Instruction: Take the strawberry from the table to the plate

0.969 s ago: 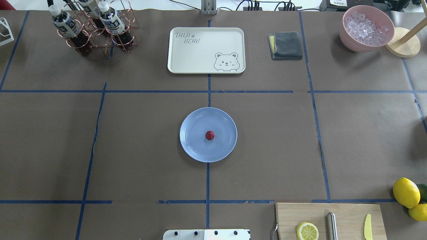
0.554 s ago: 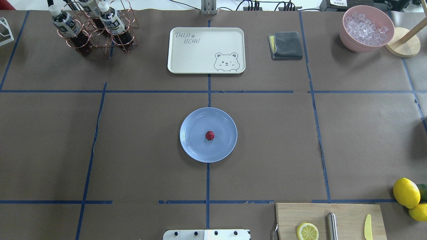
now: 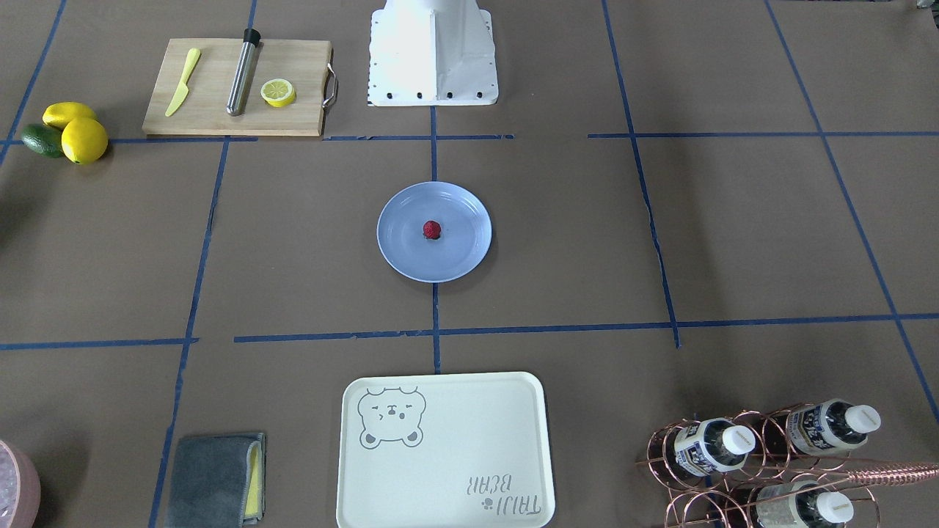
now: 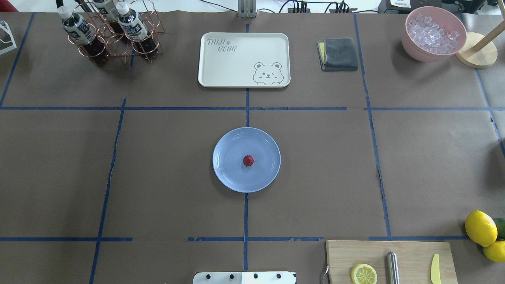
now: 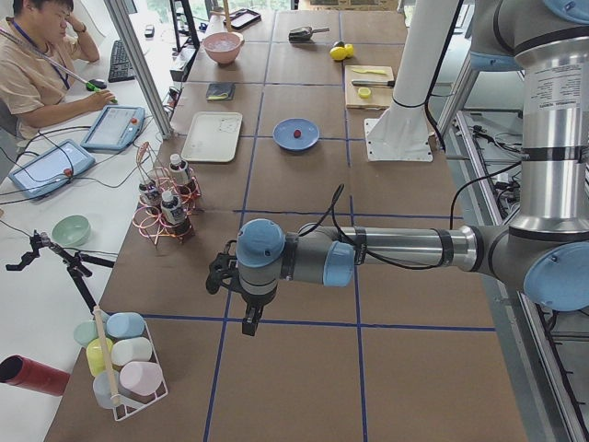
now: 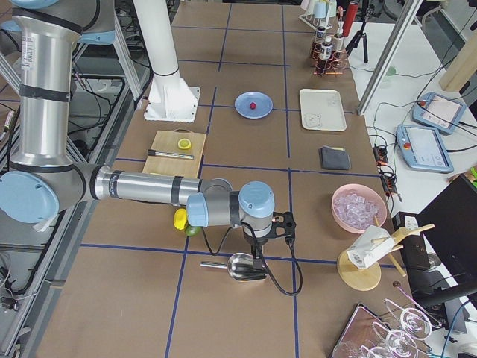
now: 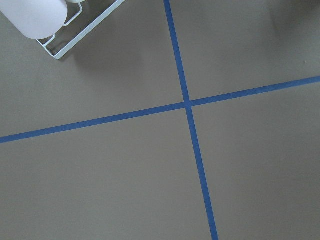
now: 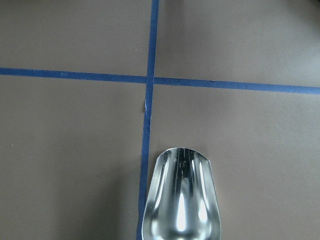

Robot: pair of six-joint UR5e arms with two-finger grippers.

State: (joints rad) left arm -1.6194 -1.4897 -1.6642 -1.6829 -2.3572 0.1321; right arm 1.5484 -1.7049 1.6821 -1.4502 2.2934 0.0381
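The small dark-red strawberry (image 4: 248, 160) (image 3: 432, 230) lies at the middle of the pale blue plate (image 4: 227, 177) (image 3: 396, 257), which sits at the centre of the brown-paper table (image 4: 315, 177). No gripper is near it. My left gripper (image 5: 248, 318) hangs over the table's far left end, seen only in the exterior left view. Only the exterior right view shows my right gripper (image 6: 257, 252), above a metal scoop (image 8: 182, 200) at the far right end. I cannot tell whether either gripper is open or shut.
A cream bear-print tray (image 4: 244, 59), a grey cloth (image 4: 338, 53), a copper bottle rack (image 4: 114, 33) and a pink bowl of ice (image 4: 433, 33) line the far side. A cutting board (image 4: 390, 262) and lemons (image 4: 480, 228) sit near right. A person sits at a desk (image 5: 46, 64).
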